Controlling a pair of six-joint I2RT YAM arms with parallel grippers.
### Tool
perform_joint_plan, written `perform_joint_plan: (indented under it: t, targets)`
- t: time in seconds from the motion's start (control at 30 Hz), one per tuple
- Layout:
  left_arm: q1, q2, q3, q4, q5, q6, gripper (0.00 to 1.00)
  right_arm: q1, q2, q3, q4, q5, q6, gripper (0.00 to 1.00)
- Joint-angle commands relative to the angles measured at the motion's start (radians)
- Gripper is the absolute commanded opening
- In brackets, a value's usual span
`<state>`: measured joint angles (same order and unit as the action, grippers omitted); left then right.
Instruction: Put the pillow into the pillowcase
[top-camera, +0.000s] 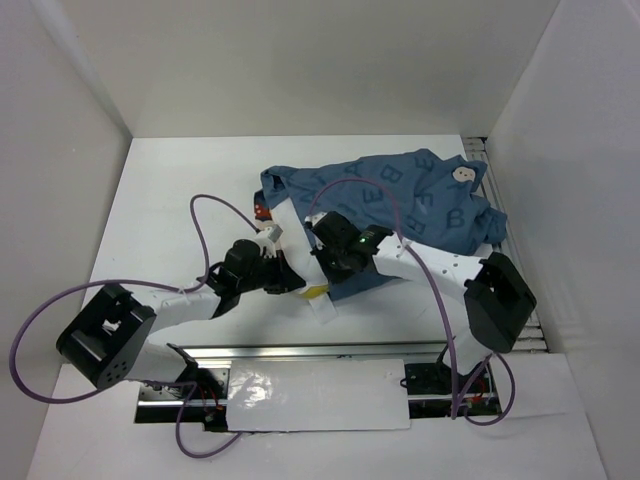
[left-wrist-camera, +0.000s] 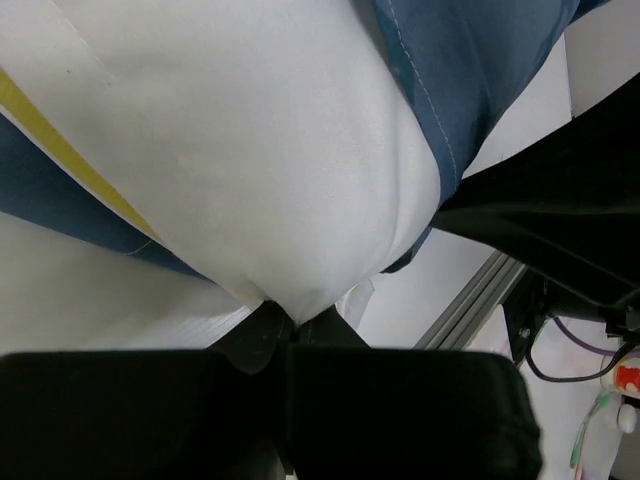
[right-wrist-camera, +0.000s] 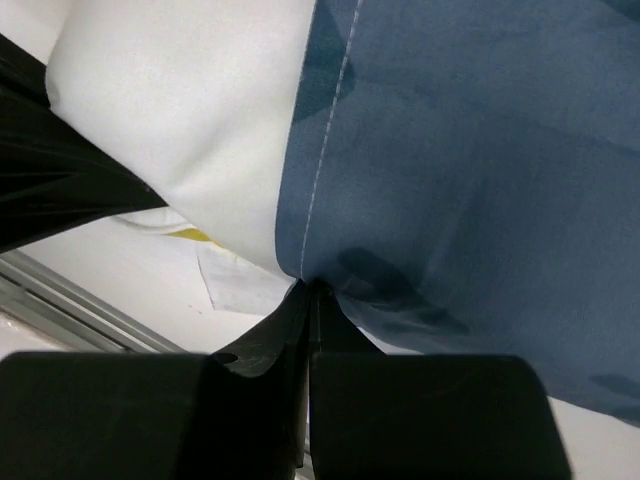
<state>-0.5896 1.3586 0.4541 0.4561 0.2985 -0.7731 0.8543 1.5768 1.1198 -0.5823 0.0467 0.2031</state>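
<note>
Partly done: pillow appears mostly inside pillowcase, near end exposed. The left fingers pinch pillow; right fingers pinch pillowcase hem. Outstanding: draw hem over the exposed end.

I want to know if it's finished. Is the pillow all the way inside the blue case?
Only partly in. The pillow has a white corner with yellow edging that sticks out past the stitched hem of the pillowcase.

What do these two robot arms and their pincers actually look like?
Both arms look alike: the left arm and right arm have white tube-like links between chunky black joint blocks. Thin purple cables loop loosely alongside them. A small green light glows near the right wrist. The left gripper and right gripper each have two flat black fingers.
</note>
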Motion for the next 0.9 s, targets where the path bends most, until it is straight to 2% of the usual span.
perform_joint_plan:
  t: [0.0,0.1,0.27,0.53,0.67,0.87]
  targets:
    - [-0.007,0.004,0.044,0.096,-0.002,-0.023,0.00,-0.009,-0.020,0.044,0.007,0.036,0.016,0.00]
    - [-0.007,-0.018,0.064,0.087,-0.016,-0.003,0.00,-0.009,-0.093,0.055,-0.005,0.035,0.016,0.00]
    - [-0.016,-0.038,0.129,0.096,-0.036,0.017,0.00,-0.009,-0.211,0.101,0.012,-0.103,0.002,0.00]
    - [-0.016,-0.030,0.296,0.033,-0.162,0.069,0.00,-0.009,-0.235,0.284,0.042,-0.313,-0.041,0.00]
    - [-0.065,0.057,0.368,0.010,-0.251,0.106,0.00,-0.020,-0.215,0.357,0.042,-0.253,-0.054,0.00]
    - [-0.065,0.167,0.344,0.010,-0.243,0.060,0.00,-0.080,-0.213,0.318,0.007,-0.214,-0.021,0.00]
